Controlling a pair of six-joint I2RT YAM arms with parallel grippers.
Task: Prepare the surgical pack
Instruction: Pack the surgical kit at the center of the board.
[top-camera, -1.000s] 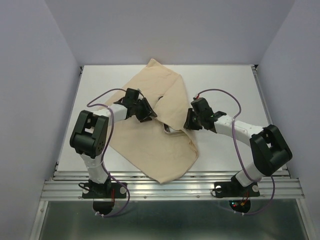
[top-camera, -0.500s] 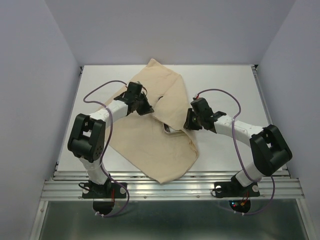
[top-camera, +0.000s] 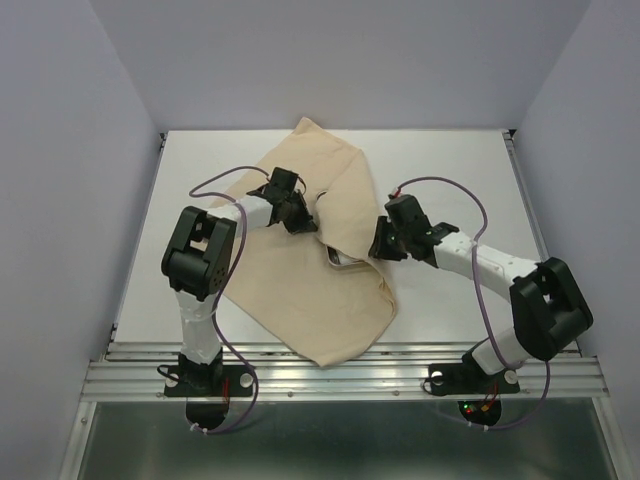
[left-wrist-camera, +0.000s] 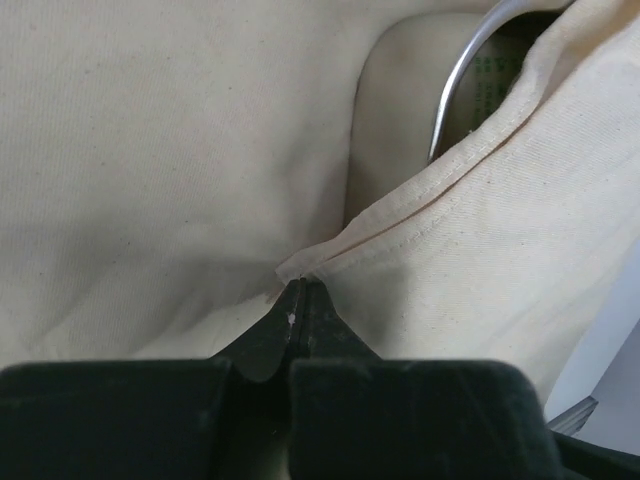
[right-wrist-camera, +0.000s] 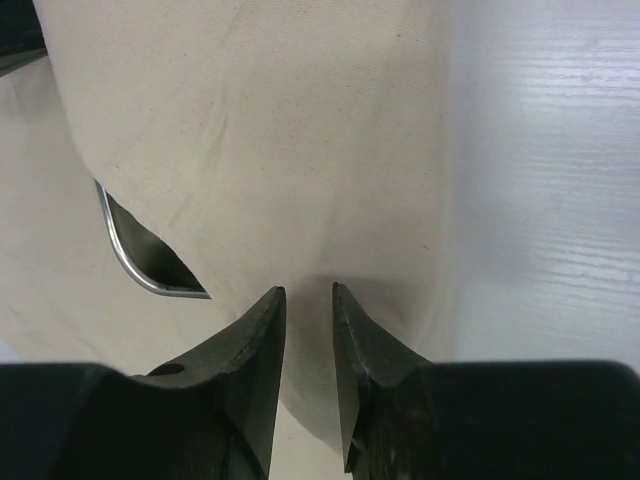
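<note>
The beige cloth sheet (top-camera: 300, 290) lies on the white table, its flaps folded over the small steel tray (top-camera: 340, 263). Only a corner of the tray's rim (right-wrist-camera: 130, 262) peeks out; its curved edge (left-wrist-camera: 452, 95) also shows under a flap. Scissors, forceps and gauze are hidden. My left gripper (top-camera: 304, 218) is shut on the hemmed corner of a cloth flap (left-wrist-camera: 292, 268), which sits right at its tips (left-wrist-camera: 303, 285). My right gripper (top-camera: 378, 248) rests on the right flap (right-wrist-camera: 280, 120), jaws (right-wrist-camera: 308, 288) a narrow gap apart with nothing pinched.
Bare white table (top-camera: 450, 170) lies right of the cloth (right-wrist-camera: 550, 150) and behind it. Grey walls close in three sides. A metal rail (top-camera: 340, 372) runs along the near edge by the arm bases.
The left gripper has shifted right to the flap's corner and closed on it. The left arm's elbow swung rightward. The right arm barely moved.
</note>
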